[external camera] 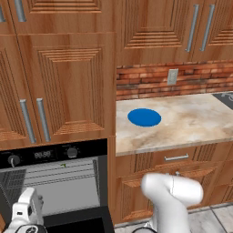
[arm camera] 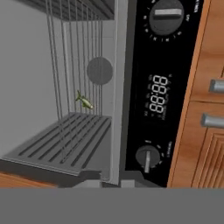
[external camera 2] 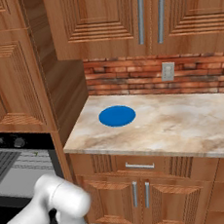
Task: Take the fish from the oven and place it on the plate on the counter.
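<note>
The oven (external camera: 54, 154) stands open, its dark door (external camera: 79, 223) folded down and its wire racks (arm camera: 65, 140) bare to view. The fish (arm camera: 84, 101) is a tiny olive-yellow shape lying on a rack deep inside the cavity, and it reads as a small green speck (external camera: 63, 165) from the left base. My gripper (external camera: 28, 210) hovers at the oven's lower left, in front of the opening and well short of the fish. Its fingers cannot be made out. The blue plate (external camera: 144, 117) (external camera 2: 117, 116) lies on the beige counter (external camera: 195, 120) (external camera 2: 183, 121), right of the oven, with nothing on it.
The oven's control panel (arm camera: 157, 100) with two knobs and a display runs beside the opening. Wooden cabinet doors (external camera: 63, 91) hang above the oven, drawers (external camera 2: 139, 166) sit under the counter. A brick backsplash with an outlet (external camera 2: 168, 71) backs the counter. A dark cooktop corner (external camera: 225, 98) shows far right.
</note>
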Robot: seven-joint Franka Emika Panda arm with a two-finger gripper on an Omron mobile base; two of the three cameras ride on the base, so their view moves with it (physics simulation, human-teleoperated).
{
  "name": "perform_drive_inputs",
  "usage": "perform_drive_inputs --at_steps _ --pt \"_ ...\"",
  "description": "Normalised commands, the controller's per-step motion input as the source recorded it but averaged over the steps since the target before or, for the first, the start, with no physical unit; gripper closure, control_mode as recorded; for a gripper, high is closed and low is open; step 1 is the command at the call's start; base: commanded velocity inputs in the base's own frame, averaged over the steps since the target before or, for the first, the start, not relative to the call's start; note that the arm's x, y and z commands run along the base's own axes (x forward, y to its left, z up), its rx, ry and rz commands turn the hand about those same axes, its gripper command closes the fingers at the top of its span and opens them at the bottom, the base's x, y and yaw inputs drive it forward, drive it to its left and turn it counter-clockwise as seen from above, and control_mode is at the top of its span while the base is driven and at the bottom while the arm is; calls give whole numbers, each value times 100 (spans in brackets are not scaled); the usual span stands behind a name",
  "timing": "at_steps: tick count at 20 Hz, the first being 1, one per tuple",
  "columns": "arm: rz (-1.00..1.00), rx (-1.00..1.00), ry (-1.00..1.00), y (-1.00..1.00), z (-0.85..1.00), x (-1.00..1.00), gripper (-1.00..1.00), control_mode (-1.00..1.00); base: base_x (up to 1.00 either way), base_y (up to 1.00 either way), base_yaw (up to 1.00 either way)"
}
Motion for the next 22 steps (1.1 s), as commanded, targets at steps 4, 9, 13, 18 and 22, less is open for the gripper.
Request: perform_drive_inputs --at_steps 4,9,13,18,22 --pt "-11 -1 -6 2 -53 29 -100 -100 0 0 0" --pt "-7 0 -23 -6 -92 1 -100 -100 0 0 0" --pt "-4 -1 -30 -1 -75 8 -100 -100 0 0 0" --pt "0 0 -34 4 -22 32 -100 -100 0 0 0" --pt "0 0 -31 5 0 42 -100 -100 0 0 0"
